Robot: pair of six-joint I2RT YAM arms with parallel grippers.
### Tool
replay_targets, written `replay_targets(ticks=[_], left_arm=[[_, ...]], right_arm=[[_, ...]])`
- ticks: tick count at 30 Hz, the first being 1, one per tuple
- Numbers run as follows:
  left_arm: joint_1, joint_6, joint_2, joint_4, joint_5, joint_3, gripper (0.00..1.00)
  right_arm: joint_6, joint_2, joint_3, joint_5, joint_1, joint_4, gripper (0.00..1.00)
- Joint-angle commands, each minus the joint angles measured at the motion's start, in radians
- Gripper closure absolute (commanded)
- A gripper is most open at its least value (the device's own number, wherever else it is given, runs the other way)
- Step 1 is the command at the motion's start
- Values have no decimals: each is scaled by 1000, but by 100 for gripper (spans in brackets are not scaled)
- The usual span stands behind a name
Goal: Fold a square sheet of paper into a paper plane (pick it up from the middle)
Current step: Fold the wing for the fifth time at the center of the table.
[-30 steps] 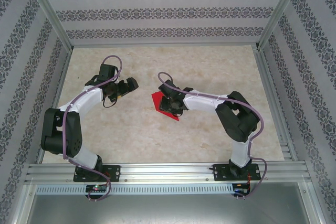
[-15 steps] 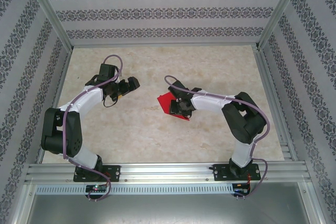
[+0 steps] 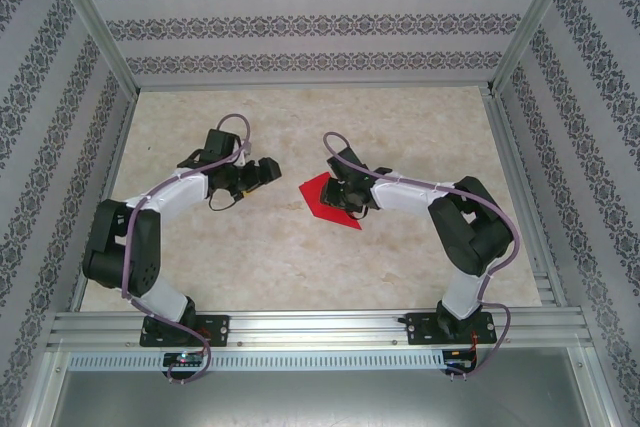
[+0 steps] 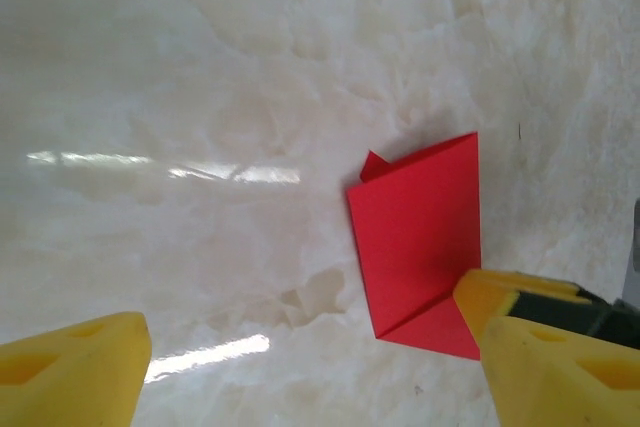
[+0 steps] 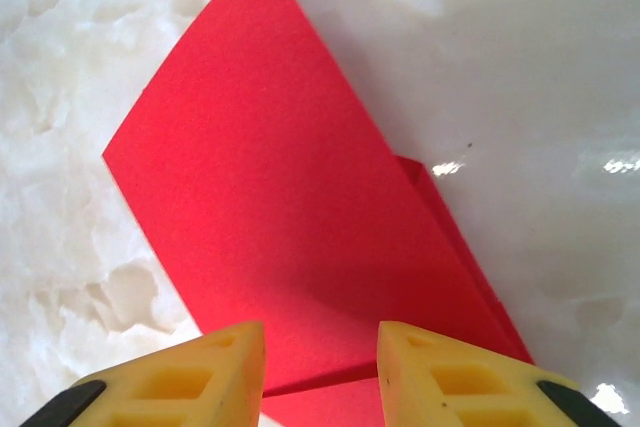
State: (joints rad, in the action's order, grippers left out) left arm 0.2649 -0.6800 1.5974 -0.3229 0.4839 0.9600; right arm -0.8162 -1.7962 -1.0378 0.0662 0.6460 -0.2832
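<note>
The red sheet of paper (image 3: 317,195) lies flat on the table between the two arms. It is folded into a broad four-sided shape with a crease and a small flap (image 4: 374,164) at one corner. My right gripper (image 3: 352,203) is down over its right part. In the right wrist view the yellow fingers (image 5: 190,379) stand a little apart, open, with the paper (image 5: 270,197) and a fold edge between them (image 5: 320,372). My left gripper (image 3: 268,173) hovers just left of the paper, wide open (image 4: 310,367), with its fingers still clear of the paper.
The marbled tabletop (image 3: 290,267) is fenced by aluminium rails (image 3: 320,325) in front and at the sides, with patterned walls behind. Both arm bases stand on the front rail.
My left gripper has swung right towards the paper, and its jaws have narrowed a little. The right gripper has shifted right, and the paper has slid slightly right with it.
</note>
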Motion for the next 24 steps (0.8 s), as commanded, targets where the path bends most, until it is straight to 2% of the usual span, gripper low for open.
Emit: replay_targets(ticks=[1, 8, 17, 24], left_arm=[[46, -49, 23, 69, 57, -12, 16], [135, -129, 81, 118, 94, -14, 19], [205, -210, 156, 158, 109, -3, 30], [237, -255, 212, 157, 94, 36, 38]], right_arm=[[-36, -10, 37, 20, -18, 82, 65], [-105, -31, 139, 120, -66, 229, 64], [-212, -41, 271, 298, -144, 471, 64], [-228, -52, 306, 337, -183, 495, 64]])
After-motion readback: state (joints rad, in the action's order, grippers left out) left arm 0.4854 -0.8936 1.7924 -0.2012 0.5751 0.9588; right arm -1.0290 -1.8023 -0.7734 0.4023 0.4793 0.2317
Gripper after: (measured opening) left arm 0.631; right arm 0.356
